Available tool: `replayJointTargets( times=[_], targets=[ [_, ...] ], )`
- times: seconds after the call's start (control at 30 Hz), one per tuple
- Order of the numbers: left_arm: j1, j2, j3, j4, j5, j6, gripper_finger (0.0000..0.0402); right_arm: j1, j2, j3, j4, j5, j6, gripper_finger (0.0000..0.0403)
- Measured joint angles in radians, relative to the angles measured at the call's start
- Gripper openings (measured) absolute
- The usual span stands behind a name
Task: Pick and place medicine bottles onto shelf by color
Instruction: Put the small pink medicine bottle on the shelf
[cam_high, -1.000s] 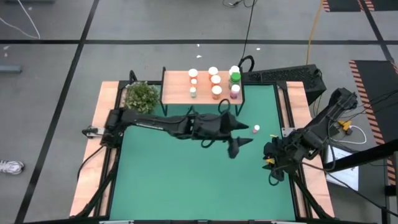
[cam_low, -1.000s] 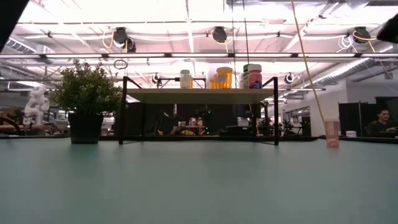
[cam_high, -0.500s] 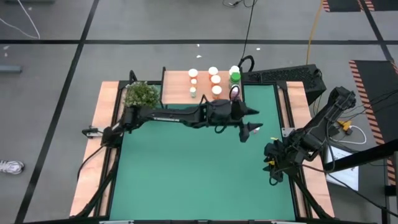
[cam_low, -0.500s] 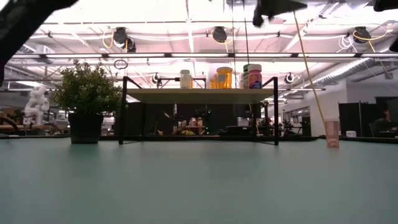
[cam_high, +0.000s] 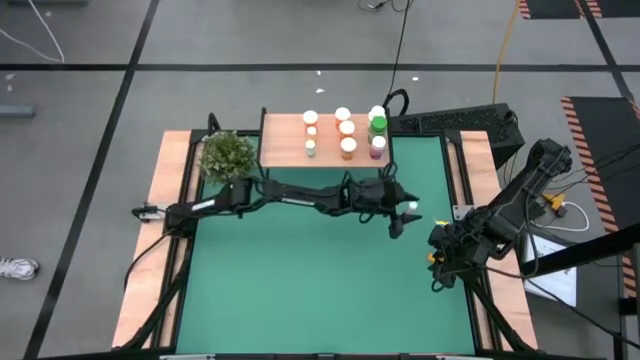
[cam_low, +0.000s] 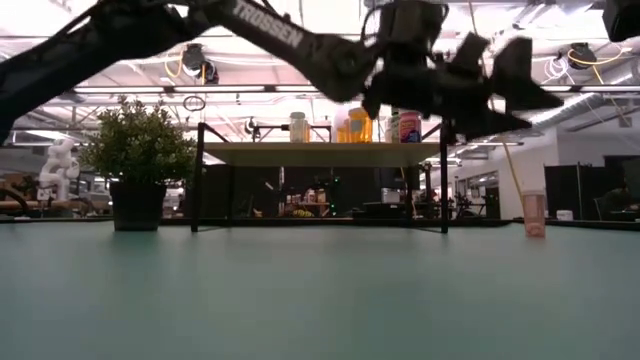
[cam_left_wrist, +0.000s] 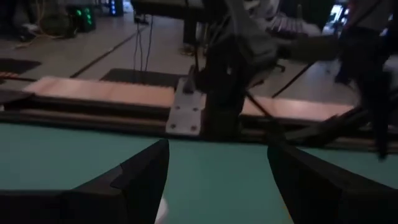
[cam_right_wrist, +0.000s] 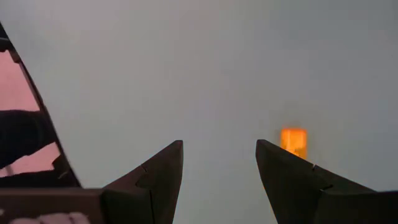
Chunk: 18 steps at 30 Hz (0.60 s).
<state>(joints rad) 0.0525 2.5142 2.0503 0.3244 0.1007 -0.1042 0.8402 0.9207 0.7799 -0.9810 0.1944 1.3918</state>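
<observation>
Left gripper (cam_high: 400, 222) stretched far across green mat (cam_high: 300, 280), fingers (cam_left_wrist: 140, 180) spread wide, nothing between; hovers at lone pink bottle (cam_low: 534, 214) near mat's right edge, white cap (cam_high: 411, 208) just beside tips. Likely lining up grasp. Bottle upright, well apart from shelf (cam_high: 285, 150). Shelf carries other bottles (cam_high: 347, 127) in rows, green-capped one (cam_high: 377, 124) at right end with pink-bodied one (cam_high: 377, 146), probable colour match. Plant (cam_high: 227, 155) left of shelf. Right gripper (cam_high: 440, 262) parked just inside mat's right edge, fingers apart, idle.
</observation>
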Motion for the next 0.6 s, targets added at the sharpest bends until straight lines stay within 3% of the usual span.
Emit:
replayJointTargets(
  times=[0.3, 0.6],
  targets=[
    [0.015, 0.102, 0.001, 0.04, -0.023, 0.045, 0.0273, 0.0, -0.003, 0.0, -0.004, -0.065, 0.057, 0.0196],
    [0.031, 0.137, 0.003, 0.045, -0.024, 0.043, 0.0273, 0.0, -0.003, 0.0, -0.006, -0.066, 0.103, 0.0196]
  ],
)
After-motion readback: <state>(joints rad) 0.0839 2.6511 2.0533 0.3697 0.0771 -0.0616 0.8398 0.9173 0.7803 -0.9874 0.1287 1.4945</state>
